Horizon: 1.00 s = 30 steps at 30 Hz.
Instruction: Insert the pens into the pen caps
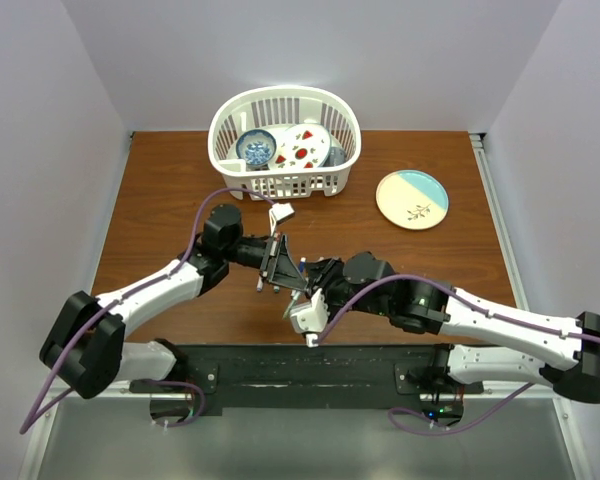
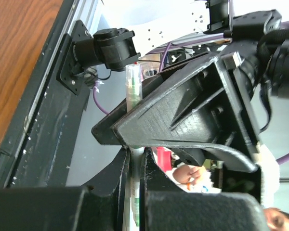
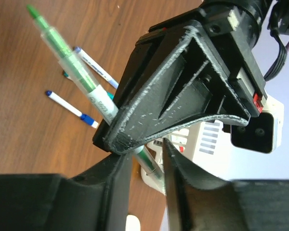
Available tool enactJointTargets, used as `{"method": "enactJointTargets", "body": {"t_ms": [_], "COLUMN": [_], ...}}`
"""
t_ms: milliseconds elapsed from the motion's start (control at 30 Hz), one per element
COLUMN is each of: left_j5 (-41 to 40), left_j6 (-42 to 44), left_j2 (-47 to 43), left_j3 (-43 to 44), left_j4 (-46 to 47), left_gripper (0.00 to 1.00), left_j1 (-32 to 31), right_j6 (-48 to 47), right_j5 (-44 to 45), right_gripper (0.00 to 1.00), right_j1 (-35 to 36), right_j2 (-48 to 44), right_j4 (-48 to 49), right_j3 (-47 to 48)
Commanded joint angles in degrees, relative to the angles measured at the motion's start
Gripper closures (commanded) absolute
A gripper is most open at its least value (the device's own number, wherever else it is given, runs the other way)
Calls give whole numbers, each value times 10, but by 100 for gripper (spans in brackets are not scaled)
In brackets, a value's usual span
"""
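Honestly, left gripper (image 2: pixel 137 161) pinches the clear-barrelled green pen (image 3: pixel 74 66); right gripper (image 3: pixel 148 156) straddles its tail, can't tell if clamped. I'd keep that nib free for capping.

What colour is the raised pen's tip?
Green; the pen shows best in the right wrist view.

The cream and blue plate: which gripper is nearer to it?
Right. The right gripper is left of the plate; the left gripper, holding a green pen, lies further left.
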Motion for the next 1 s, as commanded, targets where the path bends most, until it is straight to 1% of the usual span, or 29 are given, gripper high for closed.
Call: {"method": "enactJointTargets", "body": {"t_ms": [0,33,100,133,167,200,233,300,333,367,400,433,467,500,533,567,600,633,667,700,733,767,800,833,867,900,933,967], "left_j5": [23,23,23,23,21,18,16,1,-5,-19,-26,-34,-61,-77,-92,-131,-154,-181,-240,-265,-292,-351,-387,-430,-526,-563,-601,-674], "left_j6": [-22,-28,-62,-75,-87,-98,-98,-84,-73,-56,-10,17,49,113,139,160,195,211,222,230,230,227,216,210,205,210,214,215], "left_j2": [-2,-2,-2,-3,-6,-10,-12,-24,-27,-33,-35,-37,-38,-37,-35,-33,-33,-36,-44,-51,-60,-76,-86,-94,-104,-108,-108,-105], "left_j3": [39,36,32,26,24,24,27,33,46,56,68,95,111,127,157,170,181,198,202,203,193,187,179,165,159,156,155,154], "left_j4": [49,56,80,110,123,132,131,111,93,69,8,-27,-71,-154,-188,-217,-282,-306,-327,-348,-352,-362,-378,-388,-404,-430,-445,-463], "left_gripper": [100,100,100,100,100,97,82,65,53,46,42,34,31,28,27,26,24,23,22,19,18,18,18,18,19,20,20,20], "left_j1": [0,0,0,0,0,0,1,1,1,1,1,1,2,4,8,14,20,36,45,58,86,103,119,140,145,151,154,154], "right_j6": [-15,-19,-26,-29,-30,-29,-10,21,29,36,54,65,75,96,109,123,156,174,195,248,276,303,361,390,417,474,509,546], "right_j5": [43,46,57,61,64,75,79,67,54,39,24,3,-8,-16,-29,-39,-48,-63,-94,-111,-125,-147,-154,-156,-157,-150,-131,-106], "right_gripper": [83,91,96,99,100,100,100,100,100,100,100,100,100,100,100,100,100,100,100,100,100,100,100,100,100,100,100,100], "right_j1": [16,17,19,19,20,19,19,20,20,20,20,20,20,21,21,21,22,22,22,23,22,22,24,23,23,23,23,23], "right_j2": [9,8,10,11,12,13,13,6,-1,-10,-21,-46,-57,-69,-88,-100,-109,-118,-144,-155,-168,-189,-200,-208,-222,-227,-231,-234], "right_j4": [2,3,2,-4,-5,0,14,24,42,54,74,115,131,144,156,165,176,204,224,248,295,319,345,403,433,462,515,535], "right_j3": [-23,-25,-27,-26,-27,-28,-29,-30,-42,-53,-67,-98,-112,-136,-145,-154,-176,-188,-202,-233,-249,-267,-300,-318,-335,-366,-377,-385]}}
